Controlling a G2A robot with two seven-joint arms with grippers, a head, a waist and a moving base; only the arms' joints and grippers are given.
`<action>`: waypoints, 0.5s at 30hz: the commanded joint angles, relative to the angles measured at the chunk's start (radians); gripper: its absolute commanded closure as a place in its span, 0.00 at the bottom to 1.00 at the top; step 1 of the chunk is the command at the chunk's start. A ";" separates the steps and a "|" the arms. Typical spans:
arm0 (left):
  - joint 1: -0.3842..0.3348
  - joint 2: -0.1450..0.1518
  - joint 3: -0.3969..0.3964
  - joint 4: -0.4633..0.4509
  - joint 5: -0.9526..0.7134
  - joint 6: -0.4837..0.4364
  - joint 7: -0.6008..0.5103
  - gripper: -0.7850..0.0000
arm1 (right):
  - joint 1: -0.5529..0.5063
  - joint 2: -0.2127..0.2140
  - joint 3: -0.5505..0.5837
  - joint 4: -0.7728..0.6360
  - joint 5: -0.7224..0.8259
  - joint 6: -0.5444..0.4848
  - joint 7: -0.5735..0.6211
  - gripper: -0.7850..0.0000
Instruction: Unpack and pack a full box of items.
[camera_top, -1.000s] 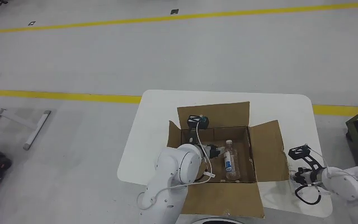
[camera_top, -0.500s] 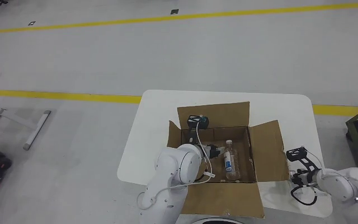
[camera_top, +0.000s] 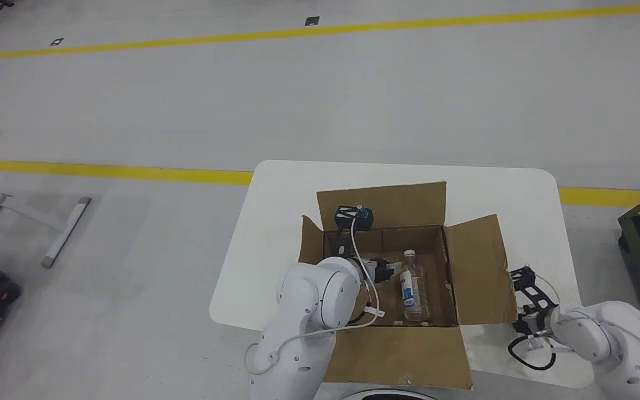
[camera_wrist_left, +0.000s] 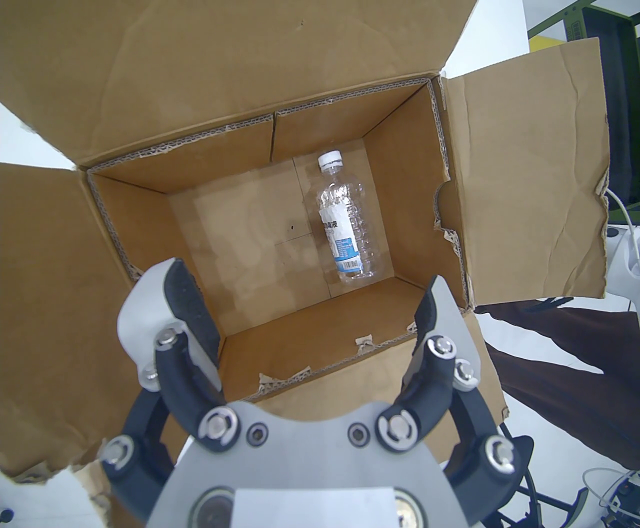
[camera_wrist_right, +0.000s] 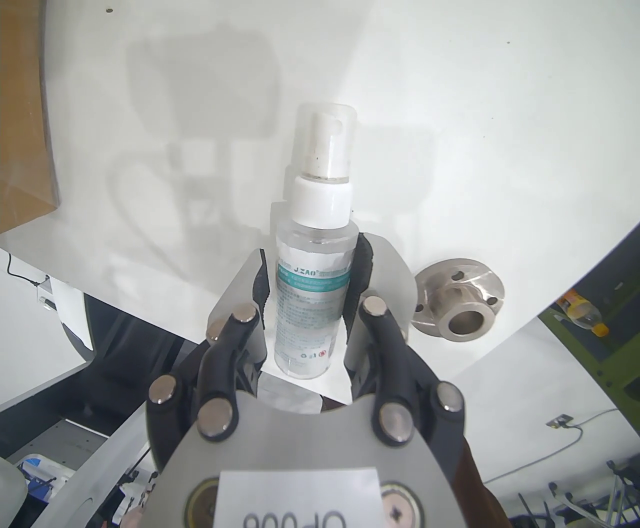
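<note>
Grip first: the right gripper (camera_wrist_right: 314, 257) is clamped on a spray bottle (camera_wrist_right: 306, 310), its pads pressed against the label on both sides and the capped nozzle pointing away from the wrist. It holds the bottle over the table (camera_wrist_right: 450, 125), outside the box and past its right flap (camera_wrist_right: 22, 125); whether the bottle's base touches the tabletop cannot be told. Just beside the gripper a metal flange (camera_wrist_right: 457, 300) lies on the table, near the edge. The left gripper (camera_wrist_left: 302, 287) hangs over the open box (camera_wrist_left: 150, 210) with its fingers spread wide and nothing between them. Below it a water bottle (camera_wrist_left: 342, 225) lies on its side on the box floor, close to one wall, with bare cardboard around it. By the look of things, unpacking is nearly done: the flange is out, the spray bottle is out or being set down, and only the water bottle remains inside, which the spread left gripper seems placed to fetch. None of the packing half looks begun, unless the spray bottle is already on its way back, which cannot be judged from here.
</note>
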 joint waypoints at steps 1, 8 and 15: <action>0.000 0.000 0.000 0.000 0.000 0.000 0.000 0.00 | 0.000 0.000 -0.003 -0.001 -0.003 0.004 -0.003 0.55; 0.000 0.000 0.000 0.000 0.000 0.000 0.000 0.00 | 0.000 0.001 -0.017 -0.001 -0.018 0.012 -0.003 0.55; 0.000 0.000 0.000 0.000 0.000 0.000 0.000 0.00 | 0.003 0.001 -0.028 0.003 -0.033 0.016 -0.004 0.60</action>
